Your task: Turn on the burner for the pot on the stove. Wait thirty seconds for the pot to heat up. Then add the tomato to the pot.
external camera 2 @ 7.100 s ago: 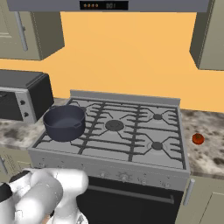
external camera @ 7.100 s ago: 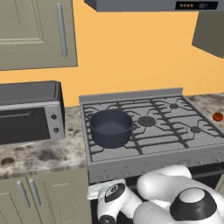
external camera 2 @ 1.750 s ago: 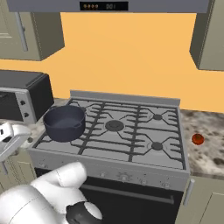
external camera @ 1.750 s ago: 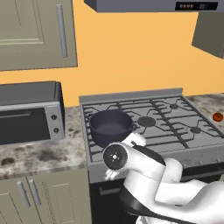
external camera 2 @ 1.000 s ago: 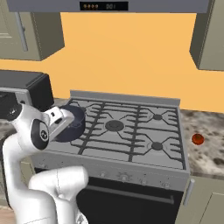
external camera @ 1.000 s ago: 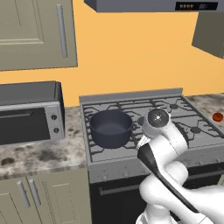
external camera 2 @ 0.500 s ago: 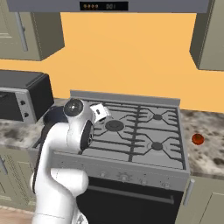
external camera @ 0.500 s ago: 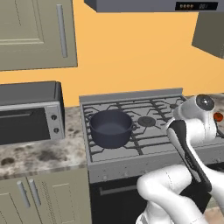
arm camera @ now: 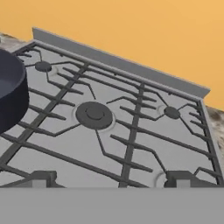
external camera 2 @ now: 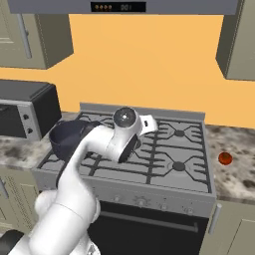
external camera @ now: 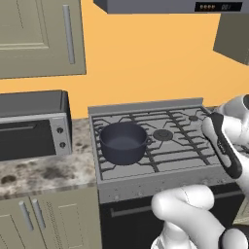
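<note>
Hand view, claw (arm camera: pixel 109 183) spread apart over stove (arm camera: pixel 131 131), pot (arm camera: pixel 11 94) at left.

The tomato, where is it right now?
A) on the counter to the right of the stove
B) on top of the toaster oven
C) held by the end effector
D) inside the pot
A: in the right base view the tomato sits on the speckled counter just past the right edge of the stove, far from the pot, which looks empty in the left base view.
</note>
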Tool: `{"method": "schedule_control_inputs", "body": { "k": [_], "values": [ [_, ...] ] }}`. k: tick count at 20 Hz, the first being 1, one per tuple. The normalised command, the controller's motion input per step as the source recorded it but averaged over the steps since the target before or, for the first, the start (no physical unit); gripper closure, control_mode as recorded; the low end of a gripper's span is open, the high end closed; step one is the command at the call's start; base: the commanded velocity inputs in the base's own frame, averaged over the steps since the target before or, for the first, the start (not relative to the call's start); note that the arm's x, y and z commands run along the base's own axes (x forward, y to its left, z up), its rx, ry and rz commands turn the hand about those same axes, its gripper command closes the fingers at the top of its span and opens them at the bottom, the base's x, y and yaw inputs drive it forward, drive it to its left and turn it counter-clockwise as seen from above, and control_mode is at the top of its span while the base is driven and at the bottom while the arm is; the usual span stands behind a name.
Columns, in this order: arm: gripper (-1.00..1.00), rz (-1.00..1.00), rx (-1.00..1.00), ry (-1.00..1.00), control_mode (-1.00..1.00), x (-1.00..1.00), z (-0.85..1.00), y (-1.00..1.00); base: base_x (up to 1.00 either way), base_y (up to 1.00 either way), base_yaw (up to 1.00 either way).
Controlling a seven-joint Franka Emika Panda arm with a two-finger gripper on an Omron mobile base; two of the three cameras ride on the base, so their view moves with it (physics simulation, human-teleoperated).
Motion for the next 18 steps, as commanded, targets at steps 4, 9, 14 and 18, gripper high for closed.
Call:
{"method": "schedule_control_inputs", "body": {
  "k": [4,9,14,18],
  "values": [
    [-1.00,-0.35,0.00,0.00,-1.00,0.31,0.02,-0.18,0.00,0.00,0.00],
    [-1.00,-0.24,0.00,0.00,-1.00,0.02,0.00,-0.13,0.00,0.00,0.00],
    [-1.00,0.00,0.00,0.01,-1.00,0.00,0.00,-0.07,0.00,0.00,0.00],
    [-1.00,0.00,0.00,0.01,-1.00,0.00,0.00,-0.28,0.00,0.00,0.00]
  ]
}}
